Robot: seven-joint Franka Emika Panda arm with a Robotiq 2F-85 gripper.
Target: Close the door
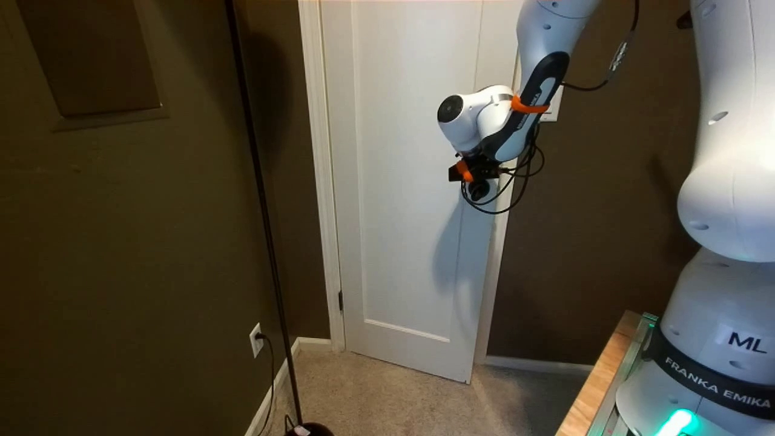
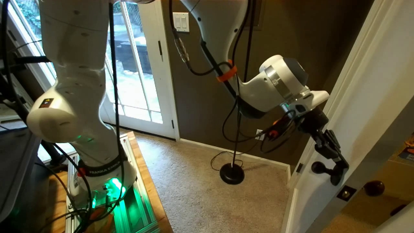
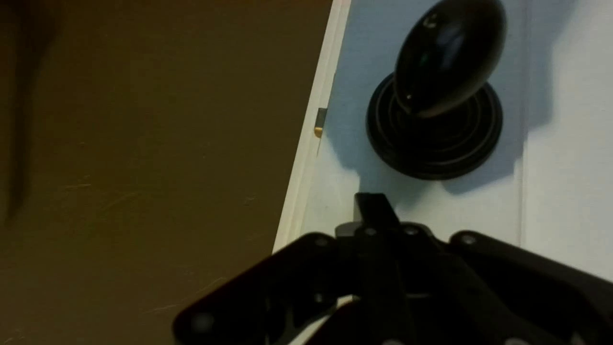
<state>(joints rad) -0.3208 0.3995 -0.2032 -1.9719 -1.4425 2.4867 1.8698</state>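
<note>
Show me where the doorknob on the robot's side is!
In the wrist view, the black doorknob is near the top, right of the middle, on the white door, with the shut jaws below it in the picture.

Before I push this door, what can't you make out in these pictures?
Top of the door: cut off by picture edges in both exterior views.
Whether the gripper touches the door: unclear; in an exterior view its dark tips merge with the dark base of the knob.
Top of the black floor stand: beyond the upper edge in both exterior views.
White wall plate: partly behind the arm in an exterior view.
</note>
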